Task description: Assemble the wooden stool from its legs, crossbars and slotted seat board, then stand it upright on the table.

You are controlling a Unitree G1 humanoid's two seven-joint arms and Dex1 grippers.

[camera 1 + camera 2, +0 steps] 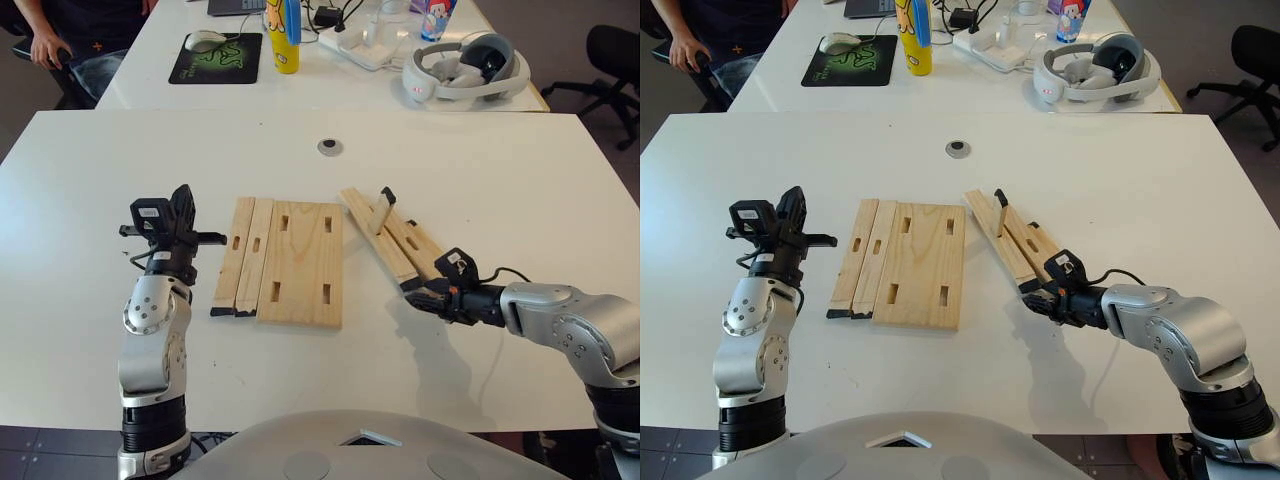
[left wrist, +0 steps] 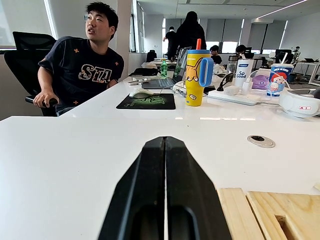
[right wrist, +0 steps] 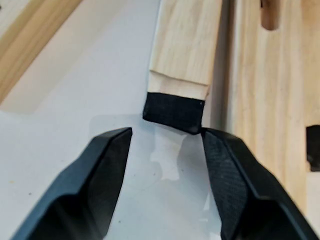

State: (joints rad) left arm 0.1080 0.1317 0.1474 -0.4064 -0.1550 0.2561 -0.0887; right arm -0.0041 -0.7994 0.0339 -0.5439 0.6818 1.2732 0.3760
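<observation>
The slotted seat board lies flat mid-table. Two slotted legs with black tips rest side by side against its left edge. To its right lies a slanted bundle of legs and crossbars, with one short crossbar leaning up on it. My right gripper is low on the table at the bundle's near end, open. In the right wrist view a leg's black tip sits just beyond the gap of the right gripper. My left gripper is raised left of the legs, shut and empty, its closed fingers pointing across the table.
A round cable grommet sits in the table behind the seat board. The table behind carries a mouse pad, a yellow tumbler and a white headset. Bare tabletop surrounds the parts.
</observation>
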